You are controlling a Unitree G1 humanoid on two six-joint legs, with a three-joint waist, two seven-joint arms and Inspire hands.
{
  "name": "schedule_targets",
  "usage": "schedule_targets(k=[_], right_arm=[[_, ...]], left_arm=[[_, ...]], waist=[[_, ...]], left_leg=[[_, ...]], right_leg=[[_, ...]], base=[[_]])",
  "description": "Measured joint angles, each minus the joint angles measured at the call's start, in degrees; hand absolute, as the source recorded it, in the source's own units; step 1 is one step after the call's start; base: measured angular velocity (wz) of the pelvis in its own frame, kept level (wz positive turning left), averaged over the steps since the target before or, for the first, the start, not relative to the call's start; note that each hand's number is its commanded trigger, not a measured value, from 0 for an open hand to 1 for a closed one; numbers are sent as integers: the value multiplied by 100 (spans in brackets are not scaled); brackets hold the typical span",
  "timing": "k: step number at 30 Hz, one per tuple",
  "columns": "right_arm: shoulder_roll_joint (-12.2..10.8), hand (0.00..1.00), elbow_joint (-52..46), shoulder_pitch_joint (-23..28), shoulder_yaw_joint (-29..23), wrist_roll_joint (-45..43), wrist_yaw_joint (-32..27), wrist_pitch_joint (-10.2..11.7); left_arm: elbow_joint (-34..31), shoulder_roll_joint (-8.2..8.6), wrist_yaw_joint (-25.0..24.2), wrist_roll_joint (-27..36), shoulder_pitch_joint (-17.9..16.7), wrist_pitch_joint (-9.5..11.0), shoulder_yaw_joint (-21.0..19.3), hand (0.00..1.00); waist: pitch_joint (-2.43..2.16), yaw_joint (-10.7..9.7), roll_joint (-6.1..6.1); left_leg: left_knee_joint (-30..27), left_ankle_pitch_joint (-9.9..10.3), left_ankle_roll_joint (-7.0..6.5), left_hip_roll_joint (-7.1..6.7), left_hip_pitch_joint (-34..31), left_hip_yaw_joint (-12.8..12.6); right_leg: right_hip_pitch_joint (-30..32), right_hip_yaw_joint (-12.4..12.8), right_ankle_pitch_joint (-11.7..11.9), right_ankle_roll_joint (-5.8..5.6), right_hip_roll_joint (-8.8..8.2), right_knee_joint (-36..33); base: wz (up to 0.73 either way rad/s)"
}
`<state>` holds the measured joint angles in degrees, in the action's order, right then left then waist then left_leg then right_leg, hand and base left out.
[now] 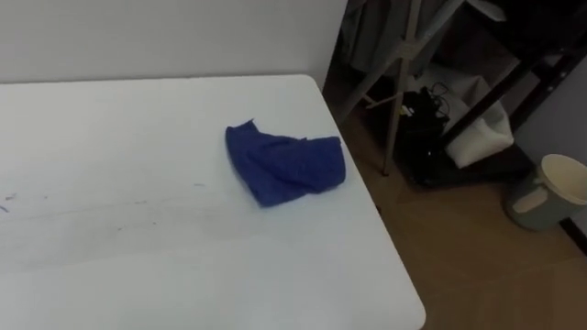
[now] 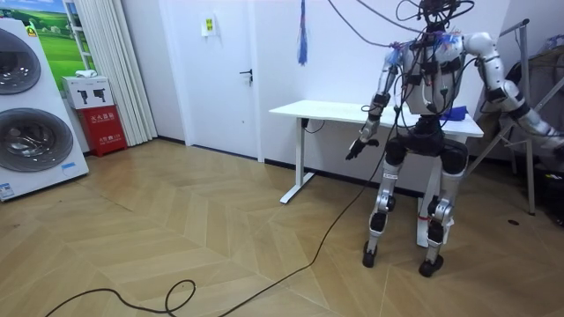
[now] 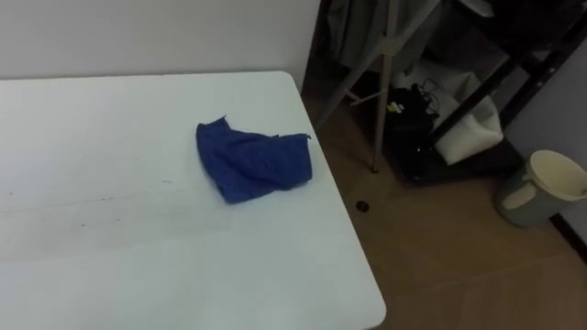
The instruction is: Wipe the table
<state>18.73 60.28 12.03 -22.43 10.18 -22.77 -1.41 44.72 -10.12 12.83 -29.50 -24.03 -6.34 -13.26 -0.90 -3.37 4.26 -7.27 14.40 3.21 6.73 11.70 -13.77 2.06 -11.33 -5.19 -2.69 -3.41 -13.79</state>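
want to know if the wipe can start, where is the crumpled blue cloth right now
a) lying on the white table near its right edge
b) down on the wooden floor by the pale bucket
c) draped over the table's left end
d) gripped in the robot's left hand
a: the crumpled blue cloth lies in a loose heap on the white rectangular table, close to its right edge and toward the far right corner.

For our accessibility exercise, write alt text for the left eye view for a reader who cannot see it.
A crumpled blue cloth lies on a white table near its right edge, with nothing touching it. Faint marks streak the tabletop to its left; on the floor beyond the edge stands a pale bucket.
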Motion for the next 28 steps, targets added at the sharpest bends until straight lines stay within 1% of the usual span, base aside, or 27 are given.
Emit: schedule_targets(k=[1, 2, 3, 4, 5, 6, 7, 8, 9, 10, 13, 14, 15, 17, 18, 19, 20, 21, 22, 24, 26, 28], right_arm=[[-56, 0, 169, 43, 90, 39, 88, -25], [-192, 0, 479, 110, 216, 60, 269, -122], [-317, 0, 818, 169, 374, 43, 448, -199], [-390, 0, 920, 200, 439, 39, 535, -274], [-521, 0, 1018, 282, 583, 11, 686, -411], [-630, 0, 1150, 288, 749, -118, 845, -522], [-713, 0, 1211, 283, 914, -258, 972, -610], [-742, 0, 1225, 272, 1060, -338, 1036, -634], [-762, 0, 1232, 239, 1333, -510, 1127, -647], [-765, 0, 1230, 146, 1564, -860, 1169, -656], [-767, 0, 1204, -102, 1901, -1506, 1186, -694], [-769, 0, 1065, -220, 2043, -1857, 1191, -744], [-771, 0, 921, -345, 2144, -2147, 1189, -744], [-772, 0, 688, -521, 2437, -2524, 1165, -734], [-776, 0, 575, -613, 2599, -2686, 1166, -727], [-790, 0, 539, -677, 2642, -2725, 1168, -727], [-818, 0, 387, -737, 2729, -2728, 1170, -716], [-841, 0, 300, -782, 2830, -2659, 1176, -629], [-858, 0, 258, -788, 2886, -2606, 1177, -587], [-994, 0, 183, -798, 3018, -2388, 1206, -400], [-1088, 0, 187, -733, 3023, -2296, 1282, -341], [-1128, 0, 192, -607, 3023, -2215, 1305, -336]], left_arm=[[35, 0, 3, 0, 10, 1, 5, 0], [130, 16, 3, -16, 47, -9, 5, 0], [248, 40, 3, -68, 97, -21, 12, 0], [304, 53, 2, -117, 99, -28, 19, 0], [437, 83, 1, -176, 127, -42, 24, 0], [570, 103, 3, -227, 195, -84, 21, 0], [671, 109, 4, -229, 221, -116, 71, 0], [719, 115, 4, -224, 235, -145, 141, 0], [816, 137, 9, -226, 276, -168, 243, 0], [925, 174, 20, -223, 339, -184, 321, 0], [1073, 217, 41, -220, 412, -200, 535, 0], [1087, 263, 55, -214, 453, -218, 637, 0], [1087, 300, 67, -218, 463, -224, 760, 0], [1088, 314, 77, -217, 522, -243, 1011, 0], [1087, 313, 105, -216, 597, -244, 1134, 0], [1087, 319, 136, -217, 631, -241, 1163, 0], [1087, 334, 188, -217, 703, -242, 1177, 0], [1087, 345, 227, -217, 743, -241, 1177, 0], [1087, 350, 253, -218, 743, -241, 1180, 0], [1087, 354, 314, -263, 714, -245, 1177, 0], [1080, 374, 326, -284, 693, -258, 1177, 0], [1080, 427, 326, -380, 656, -316, 1167, 0]], waist=[[-2, 6, -6], [-5, 2, -46], [20, 4, -52], [27, 16, -72], [26, 20, -118], [36, 19, -140], [34, 23, -167], [41, 49, -182], [41, 93, -217], [44, 142, -245], [48, 210, -298], [67, 252, -324], [87, 270, -357], [106, 328, -397], [107, 383, -410], [106, 406, -412], [106, 498, -415], [105, 560, -416], [105, 570, -417], [100, 583, -415], [95, 581, -401], [94, 597, -397]], left_leg=[[-2, 0, 0, 0, 1, 1], [-4, 2, -1, 1, 4, 30], [1, 24, 0, 3, 4, 50], [-9, 40, 1, 6, 8, 61], [-28, 68, -6, 5, 13, 100], [-47, 71, -11, 3, 19, 118], [-58, 71, -12, 3, 28, 135], [-60, 72, -13, 2, 48, 136], [-61, 73, -14, 0, 69, 139], [-61, 74, -16, -2, 81, 133], [-60, 72, -15, 2, 102, 164], [-58, 72, -16, 2, 101, 174], [-58, 72, -16, 1, 100, 178], [-50, 72, -16, 1, 90, 223], [-48, 72, -16, 0, 67, 261], [-48, 72, -16, 0, 58, 283], [-47, 71, -17, 1, 48, 305], [-50, 70, -18, 1, 40, 323], [-57, 69, -19, 1, 40, 333], [-67, 63, -24, 2, 26, 397], [-72, 63, -24, -4, 22, 477], [-75, 62, -25, -22, 21, 517]], right_leg=[[0, 0, -3, 2, 0, -5], [-7, -9, -4, 3, 0, -6], [-24, -23, -4, 3, -2, -6], [-41, -24, -4, 4, -1, -6], [-63, -25, -5, 6, 0, -5], [-88, -22, -5, 6, -5, 1], [-116, -23, -5, 6, -5, 12], [-133, -22, -4, 6, -5, 16], [-156, -17, -4, 7, -5, 20], [-164, -13, -3, 6, -5, 22], [-199, -48, -4, 6, -5, 26], [-200, -48, -5, 5, -6, 26], [-204, -56, -5, 4, -8, 32], [-231, -80, -7, 1, -4, 88], [-239, -109, -7, 0, -4, 117], [-238, -119, -9, -4, -4, 121], [-238, -136, -15, -13, -4, 128], [-239, -151, -20, -19, -4, 135], [-239, -161, -23, -24, -5, 140], [-304, -225, -29, -35, -7, 227], [-353, -313, -59, -76, -37, 229], [-369, -330, -92, -112, -60, 227]], base=[[3], [4], [5], [3], [0], [6], [6], [4], [0], [0], [5], [4], [3], [7], [11], [12], [8], [7], [8], [13], [22], [12]])
